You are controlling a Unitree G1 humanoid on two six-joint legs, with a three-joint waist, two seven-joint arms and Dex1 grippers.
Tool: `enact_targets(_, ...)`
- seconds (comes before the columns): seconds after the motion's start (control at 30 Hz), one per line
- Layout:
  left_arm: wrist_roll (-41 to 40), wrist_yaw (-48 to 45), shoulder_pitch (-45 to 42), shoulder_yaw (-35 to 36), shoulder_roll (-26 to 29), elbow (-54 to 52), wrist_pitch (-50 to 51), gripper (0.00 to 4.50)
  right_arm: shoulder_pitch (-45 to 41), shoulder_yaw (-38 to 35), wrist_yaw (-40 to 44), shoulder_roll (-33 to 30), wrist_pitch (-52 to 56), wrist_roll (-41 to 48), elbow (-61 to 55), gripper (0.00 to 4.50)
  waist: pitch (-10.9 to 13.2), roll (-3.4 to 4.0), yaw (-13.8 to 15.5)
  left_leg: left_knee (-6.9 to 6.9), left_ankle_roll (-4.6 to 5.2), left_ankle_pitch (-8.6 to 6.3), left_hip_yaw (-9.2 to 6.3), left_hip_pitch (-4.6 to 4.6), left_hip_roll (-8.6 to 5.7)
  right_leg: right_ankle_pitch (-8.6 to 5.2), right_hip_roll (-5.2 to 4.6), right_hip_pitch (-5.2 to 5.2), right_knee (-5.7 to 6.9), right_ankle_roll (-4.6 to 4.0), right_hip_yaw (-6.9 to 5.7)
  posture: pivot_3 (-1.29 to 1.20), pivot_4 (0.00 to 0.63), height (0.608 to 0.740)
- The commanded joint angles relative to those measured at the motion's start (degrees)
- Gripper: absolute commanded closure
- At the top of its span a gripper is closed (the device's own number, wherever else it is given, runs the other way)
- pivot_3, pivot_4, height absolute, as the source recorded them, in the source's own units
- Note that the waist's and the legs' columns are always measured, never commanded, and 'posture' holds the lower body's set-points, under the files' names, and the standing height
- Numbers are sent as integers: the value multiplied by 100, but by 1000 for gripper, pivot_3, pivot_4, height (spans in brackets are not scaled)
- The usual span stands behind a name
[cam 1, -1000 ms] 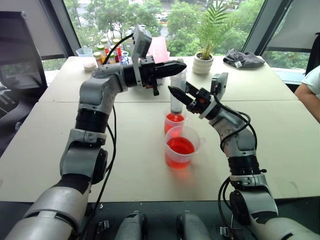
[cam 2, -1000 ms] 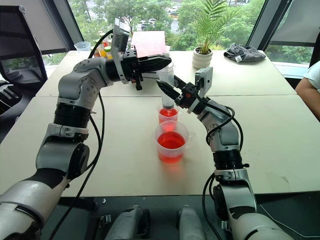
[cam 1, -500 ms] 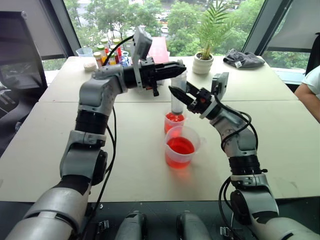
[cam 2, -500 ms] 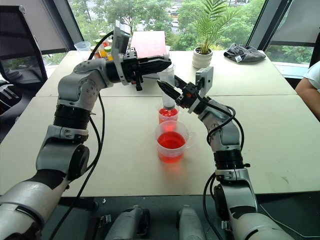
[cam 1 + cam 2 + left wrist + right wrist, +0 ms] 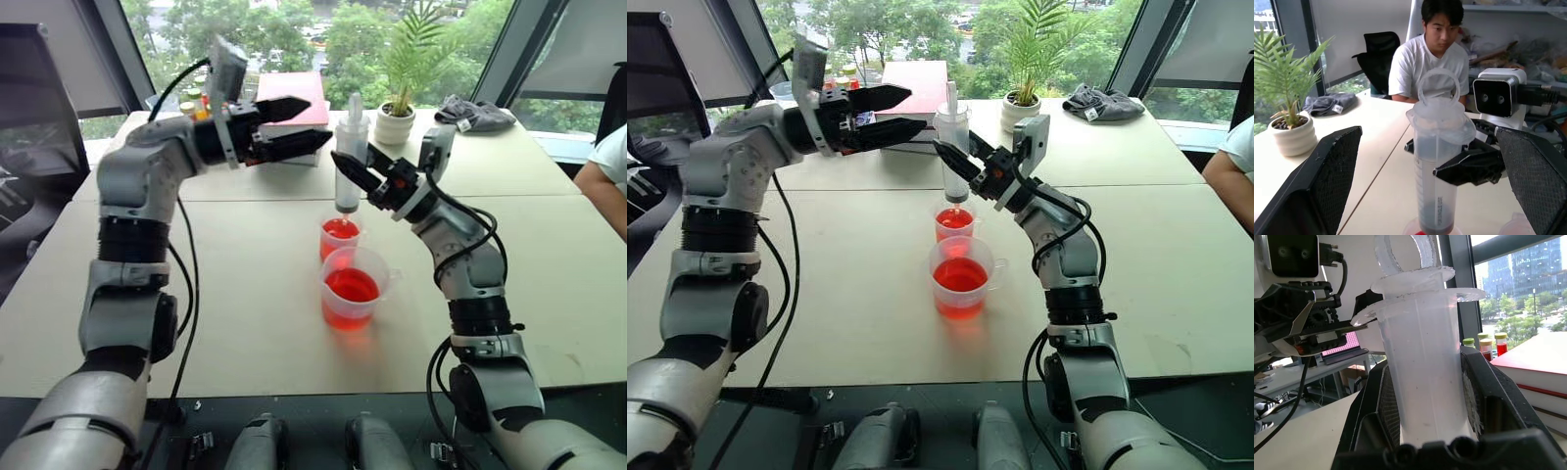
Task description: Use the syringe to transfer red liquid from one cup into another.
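The counter [image 5: 245, 294] was a wide beige surface, with a person [image 5: 1427, 63] in a white shirt seated at its far side as seen from the left wrist. At about 12 o'clock on it lay a stack of red-covered books [image 5: 292, 98], with a potted palm [image 5: 404, 93] at 1 o'clock and a dark bundle of cloth [image 5: 477, 116] at 2 o'clock. Small bottles with coloured caps [image 5: 838, 88] stood at 11 o'clock beside a clear tumbler [image 5: 781, 93].

The left hand [image 5: 299, 125] hung above the counter at about 11 o'clock from the cups, its two black fingers spread wide and holding nothing, clear of the syringe. The right hand [image 5: 358, 176] reached in from 3 o'clock, its fingers pinching the barrel of the syringe [image 5: 350, 157].

The syringe stood upright, plunger ring on top, its tip down at the mouth of the smaller cup [image 5: 339, 238]. Near the counter's centre stood the larger cup [image 5: 355, 287], holding red liquid [image 5: 353, 286] to roughly half its height. The smaller cup stood just beside the larger cup at its 11 o'clock, also holding red liquid.
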Motion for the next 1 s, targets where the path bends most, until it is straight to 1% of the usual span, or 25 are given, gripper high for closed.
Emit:
enact_targets(0.03, -196, 102, 238, 89, 133, -489, 180, 22, -427, -207, -254, -216, 275, 160, -360, 3122, 0, 0, 29, 1, 0, 0, 0, -1, -1, 0, -3, 0, 0, 0, 0, 0, 150, 740)
enact_targets(0.1, -212, 154, 495, 63, 198, -720, 256, 22, -611, -246, -571, -552, 798, 44, -462, 3122, 0, 0, 43, 3, 0, 0, -1, -2, -3, 0, -6, 1, -1, 0, 0, 0, 150, 740)
enact_targets(0.2, -172, 243, 914, -34, 249, -1058, 293, 22, -1028, -660, -1340, -1085, 2458, 464, -622, 3122, 0, 0, 42, 2, -1, 0, -1, -4, -5, 0, -17, 1, -5, -1, 0, 0, 150, 740)
enact_targets(0.3, -218, 333, 1220, -80, 218, -1359, 364, 22, -1217, -792, -1752, -1786, 4080, 586, -679, 3122, 0, 0, 41, -4, -2, -1, -5, -5, -5, -1, -38, -2, -7, -3, 0, 0, 150, 740)
enact_targets(0.4, -214, 416, 1462, -164, 186, -1608, 386, 22, -1085, -572, -1770, -2594, 5655, 611, -755, 3122, 0, 0, 28, -15, -3, -2, -6, -5, -4, -1, -43, -4, -18, -6, 2, 0, 150, 740)
enact_targets(0.47, -283, 471, 1564, -166, 154, -1727, 447, 22, -792, -207, -1694, -3104, 6209, 446, -813, 3122, 0, 0, 27, -18, -3, -2, -3, -6, -5, -1, -45, -6, -18, -7, 4, 0, 150, 740)
enact_targets(0.57, -297, 497, 1701, -227, 168, -1877, 444, 22, -461, 319, -1545, -3656, 6745, 312, -748, 3122, 0, 1, 25, -20, -1, -3, -3, -8, -4, -4, -47, -7, -25, -12, 5, 0, 150, 740)
enact_targets(0.63, -373, 534, 1784, -216, 153, -1971, 505, 22, -118, 548, -1410, -3886, 6721, 195, -602, 3122, 0, 1, 9, -21, 0, -3, 0, -8, -5, -5, -47, -8, -25, -14, 7, 0, 150, 740)
enact_targets(0.77, -488, 554, 1972, -258, 181, -2213, 601, 22, 146, 822, -1374, -3830, 6594, -89, 51, 3122, 0, 2, 11, -18, 1, -2, 5, -7, -5, -2, -43, -8, -23, -7, 8, 0, 150, 740)
enact_targets(0.93, -706, 597, 2150, -232, 233, -2495, 819, 22, 237, 823, -1311, -3603, 6317, -272, 493, 3122, -1, 1, 26, -14, 2, -2, 6, -8, -5, -1, -33, -6, -22, -6, 6, 0, 150, 740)
enact_targets(1.0, -725, 628, 2241, -255, 271, -2587, 867, 0, 322, 731, -1240, -3587, 6311, -249, 420, 2119, -1, 1, 26, -11, 2, -2, 6, -8, -5, 0, -31, -4, -22, -5, 1, 0, 150, 740)
